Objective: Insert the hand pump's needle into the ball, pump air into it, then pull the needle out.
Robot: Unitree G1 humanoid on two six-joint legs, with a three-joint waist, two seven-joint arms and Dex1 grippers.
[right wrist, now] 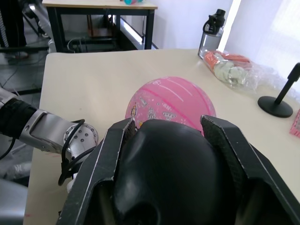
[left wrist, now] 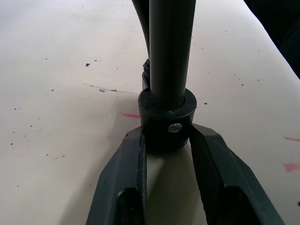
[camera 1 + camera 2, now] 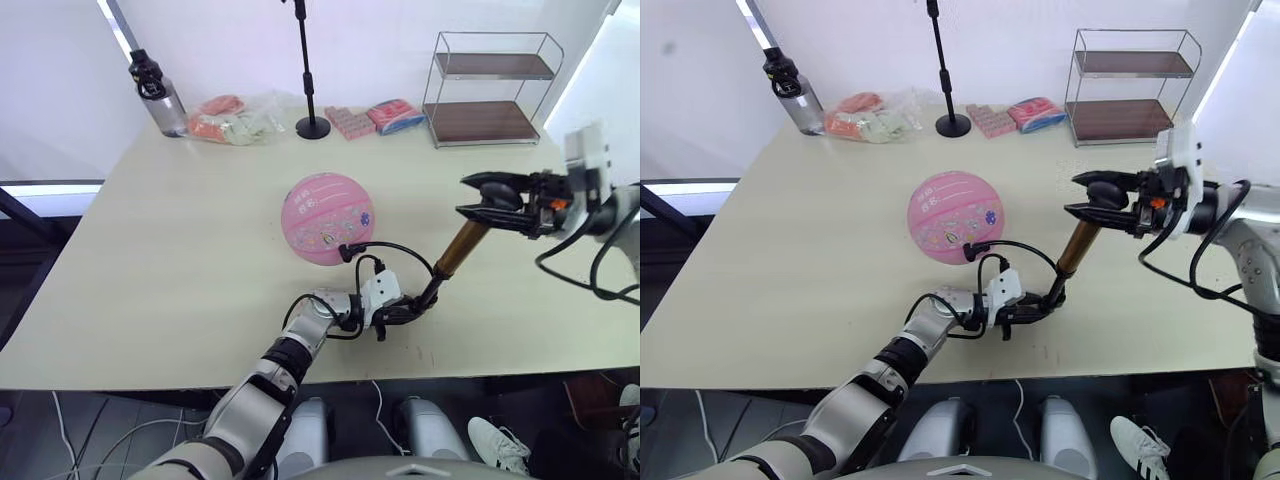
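The round pink ball (image 3: 327, 218) rests mid-table. To its right the hand pump (image 3: 455, 250) leans, its bronze barrel rising toward the right. My left gripper (image 3: 405, 310) is shut on the pump's black bottom cap (image 2: 167, 117), down on the tabletop. My right gripper (image 3: 482, 205) is shut on the black handle (image 1: 164, 173) at the pump's upper end. The thin black hose (image 3: 400, 252) arcs from the pump's base to the ball's lower right side, where its end fitting (image 3: 346, 252) touches the ball. The needle itself is too small to make out.
Along the table's far edge stand a grey bottle (image 3: 158, 95), a clear bag of items (image 3: 235, 118), a black stand with a round base (image 3: 312, 125), pink packets (image 3: 372, 118) and a wire shelf rack (image 3: 490, 95). The table's front edge (image 3: 150, 385) lies just behind my left gripper.
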